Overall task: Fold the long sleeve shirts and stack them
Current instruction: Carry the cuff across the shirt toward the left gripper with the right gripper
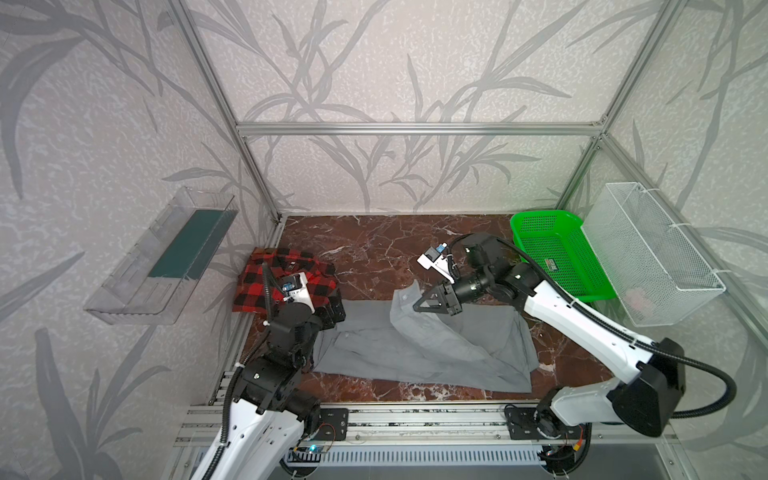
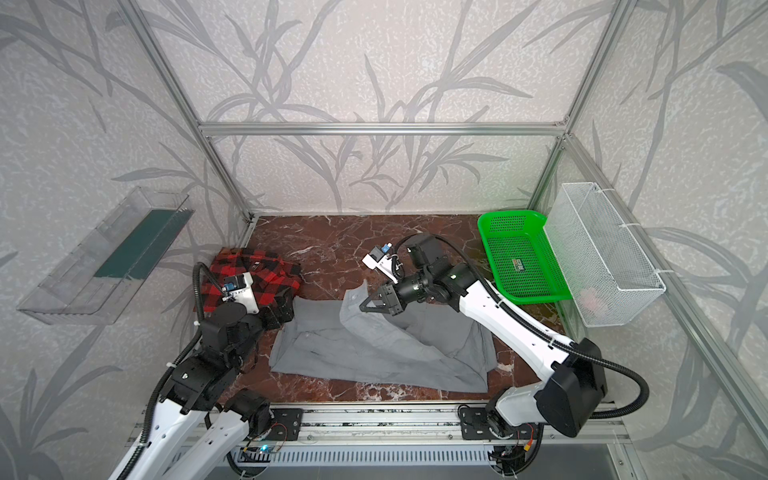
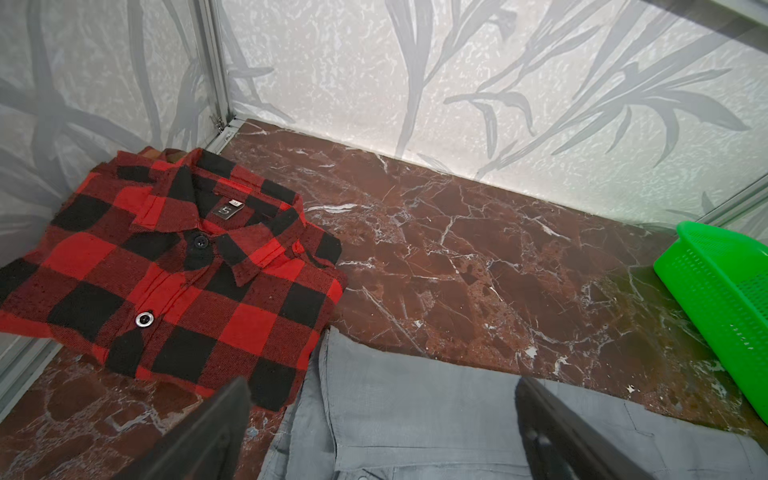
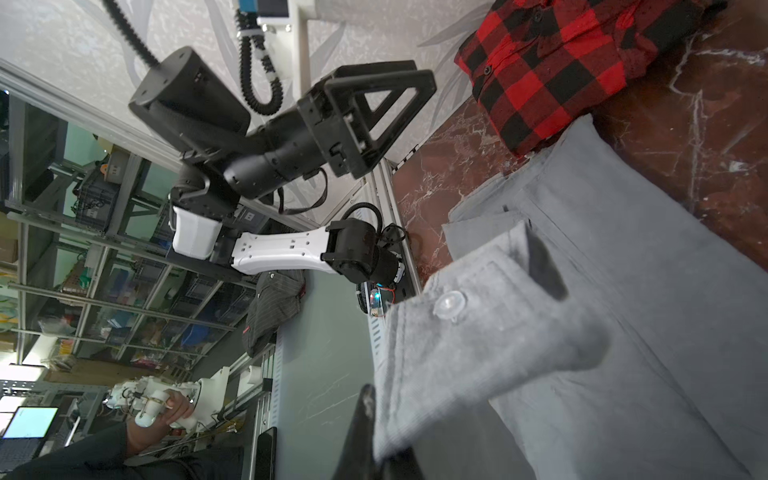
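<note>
On the brown marble table [image 1: 374, 249], front + middle, lies the gray shirt [image 1: 436, 357], spread mostly flat. R gripper [image 1: 417, 306] is pinched tight on one sleeve [image 1: 411, 320] of it, close to the cuff [image 4: 478, 332]. It holds that sleeve up off the rest of the shirt, so the cloth hangs down from the tips like a little tent. From the R wrist cam the cuff w/ its clear button [image 4: 449, 305] drapes right over a black finger [image 4: 361, 428]; the tips are hidden under the cloth.

L gripper [image 1: 336, 311] sits over the far left edge of the gray shirt. Its fingers [image 3: 216, 428] are spread wide w/ nothing between them but the shirt down below. They look to be up off the cloth, but I can't tell for sure.

Far left corner: the plaid shirt [image 1: 286, 282], red + black, folded, collar up, buttons done. Its near edge touches the gray shirt, just beside the L gripper.

Far right: a green basket [image 1: 552, 257] on the table, well apart from both shirts, and a white wire basket [image 1: 648, 257] on the side wall.
</note>
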You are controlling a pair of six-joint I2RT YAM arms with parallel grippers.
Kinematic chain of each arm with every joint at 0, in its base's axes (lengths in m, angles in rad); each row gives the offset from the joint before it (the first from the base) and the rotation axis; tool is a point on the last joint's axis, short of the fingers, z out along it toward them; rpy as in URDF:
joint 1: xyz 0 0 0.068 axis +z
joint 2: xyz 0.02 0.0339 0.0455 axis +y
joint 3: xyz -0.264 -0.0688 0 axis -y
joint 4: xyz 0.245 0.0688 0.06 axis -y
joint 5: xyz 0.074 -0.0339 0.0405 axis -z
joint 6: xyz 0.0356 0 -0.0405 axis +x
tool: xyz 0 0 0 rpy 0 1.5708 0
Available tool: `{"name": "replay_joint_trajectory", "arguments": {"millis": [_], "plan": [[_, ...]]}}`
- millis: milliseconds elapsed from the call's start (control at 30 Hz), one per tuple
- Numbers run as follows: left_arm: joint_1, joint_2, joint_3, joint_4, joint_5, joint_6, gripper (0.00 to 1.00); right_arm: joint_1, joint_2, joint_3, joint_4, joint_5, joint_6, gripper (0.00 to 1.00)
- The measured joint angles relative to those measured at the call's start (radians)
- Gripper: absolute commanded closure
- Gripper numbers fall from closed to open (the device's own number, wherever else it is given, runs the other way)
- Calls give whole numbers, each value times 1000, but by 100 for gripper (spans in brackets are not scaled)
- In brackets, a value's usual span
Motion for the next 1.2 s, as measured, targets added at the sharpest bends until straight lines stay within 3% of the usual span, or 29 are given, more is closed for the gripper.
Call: {"name": "replay_joint_trajectory", "arguments": {"millis": [267, 533, 867, 1100, 1200], "plan": [[0, -4, -1, 5, -36, 14, 1, 71, 419, 370, -248, 21, -177, 100], [0, 11, -1, 4, -69, 22, 1, 130, 716, 681, -487, 32, -311, 100], [0, 23, -1, -4, -116, 31, 1, 179, 1171, 1359, -842, 61, -419, 100], [0, 37, -1, -12, -139, 32, 1, 188, 1252, 1397, -895, 86, -417, 100], [0, 59, -1, -27, -144, 31, 1, 188, 1252, 1392, -887, 109, -406, 91]]}}
